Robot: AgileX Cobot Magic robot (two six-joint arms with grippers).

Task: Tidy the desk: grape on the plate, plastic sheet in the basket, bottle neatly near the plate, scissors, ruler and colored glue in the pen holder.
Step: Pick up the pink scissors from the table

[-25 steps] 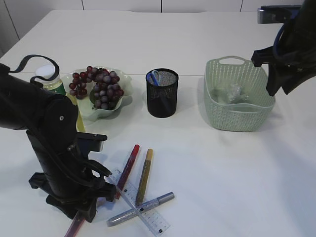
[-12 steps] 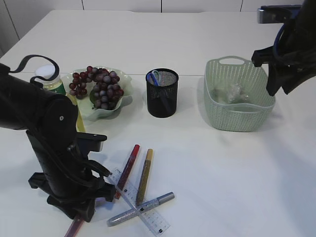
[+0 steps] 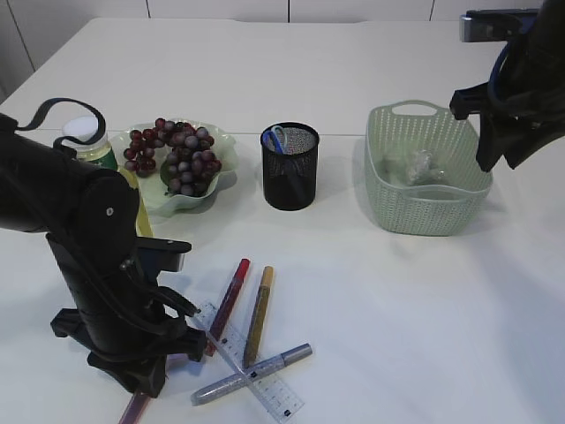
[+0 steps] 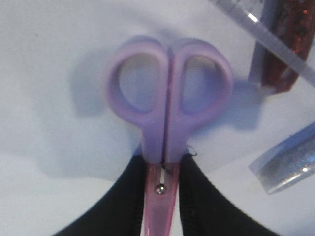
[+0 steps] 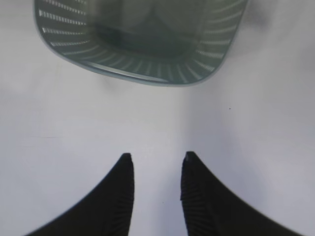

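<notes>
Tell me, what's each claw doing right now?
Left gripper pinching purple scissors at the pivot. Right gripper open, empty, near basket. Ruler, glue pens beside.

Matt plastic scissors (image 4: pixel 167 103) (perhaps rubbery handles), woven-look plastic basket (image 3: pixel 425 168), glossy table (image 3: pixel 397 300)

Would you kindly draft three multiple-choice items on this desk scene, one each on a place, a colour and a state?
1. Where are the grapes?
A. on the plate
B. in the basket
C. in the pen holder

2. What colour are the scissors' handles?
A. green
B. purple
C. black

3. What is between the right gripper fingers?
A. a ruler
B. a bottle
C. nothing

Answers: 1 A, they lie heaped on the plate; 2 B, the left wrist view shows purple loops; 3 C, only bare table shows between its fingers.
</notes>
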